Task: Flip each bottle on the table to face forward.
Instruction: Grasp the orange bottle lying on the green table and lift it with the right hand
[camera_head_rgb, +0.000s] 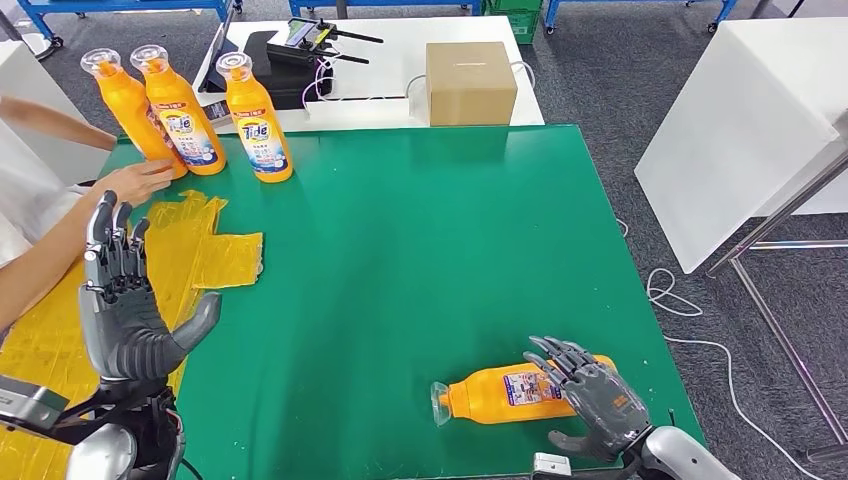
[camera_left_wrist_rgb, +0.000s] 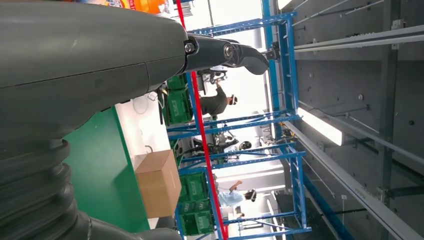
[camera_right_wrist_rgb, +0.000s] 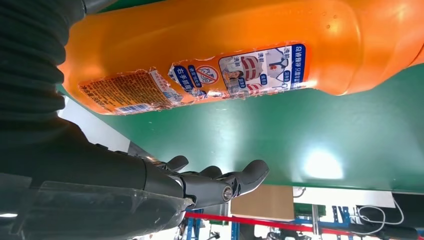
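One orange detergent bottle (camera_head_rgb: 495, 393) lies on its side near the front edge of the green table (camera_head_rgb: 420, 250), cap pointing left, its small back label up. My right hand (camera_head_rgb: 592, 400) sits over its base end, fingers spread across the top and thumb on the near side, not closed. In the right wrist view the bottle (camera_right_wrist_rgb: 225, 45) lies close against the palm while the fingers (camera_right_wrist_rgb: 220, 182) stretch out straight. Three more orange bottles (camera_head_rgb: 125, 105) (camera_head_rgb: 180, 110) (camera_head_rgb: 257, 120) stand upright at the far left. My left hand (camera_head_rgb: 125, 300) is raised at the left, fingers apart and empty.
A person's hand (camera_head_rgb: 135, 180) touches the leftmost upright bottle. Yellow plastic sheets (camera_head_rgb: 200, 250) cover the table's left side. A cardboard box (camera_head_rgb: 470, 82) and a black device (camera_head_rgb: 290, 60) sit on the white table behind. Another white table (camera_head_rgb: 740, 130) stands at the right.
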